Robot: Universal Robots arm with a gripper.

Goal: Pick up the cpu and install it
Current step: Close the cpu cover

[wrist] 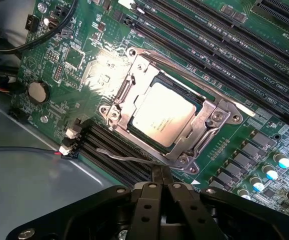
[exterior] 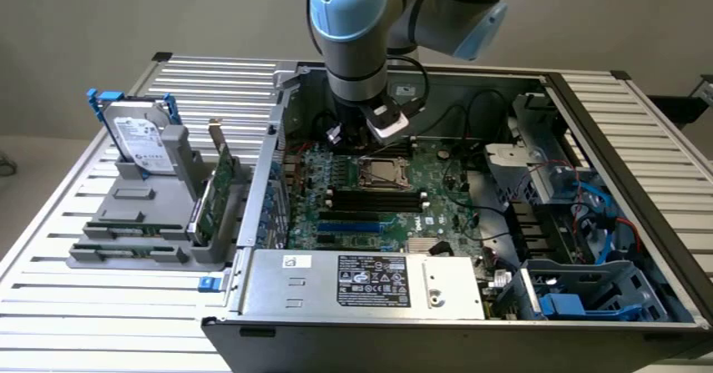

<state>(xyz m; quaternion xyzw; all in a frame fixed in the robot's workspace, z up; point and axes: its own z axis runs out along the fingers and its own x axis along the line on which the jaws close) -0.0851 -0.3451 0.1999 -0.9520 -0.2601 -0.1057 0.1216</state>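
Cpu (wrist: pixel 162 120) lies flat inside socket (wrist: pixel 212 116), silvery top plate showing through the metal surround. Gripper (wrist: pixel 160 180) has its fingers pressed together and holds nothing. It hangs just outside one edge of the socket, tips close over a thin lever (wrist: pixel 129 157) along that edge; contact cannot be told.

From the gripper, cpu lies straight ahead across that edge, near. Chip is near-square, so no long axis; its sides run parallel to the socket's.

Exterior view: arm (exterior: pixel 356 39) comes down on the side of the socket away from the camera.

Judgement: placing looks done; latching cannot be told.
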